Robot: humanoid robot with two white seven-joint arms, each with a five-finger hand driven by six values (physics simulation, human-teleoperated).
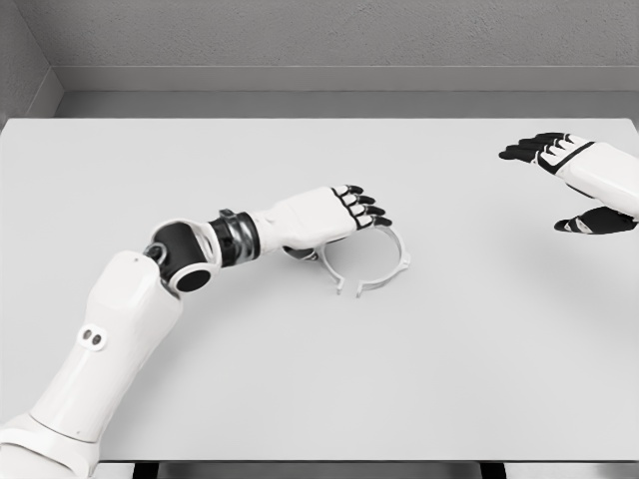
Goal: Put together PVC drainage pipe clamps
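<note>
Left hand (329, 215) hides clamp (384, 269) rim (upper-left); grip unclear

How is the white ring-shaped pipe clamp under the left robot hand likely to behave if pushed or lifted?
The pipe clamp lies flat on the table, so it would probably slide, not roll. Its thin band with an open gap suggests some springy flex when squeezed. It looks light, so the left robot hand resting over it could easily nudge it.
</note>
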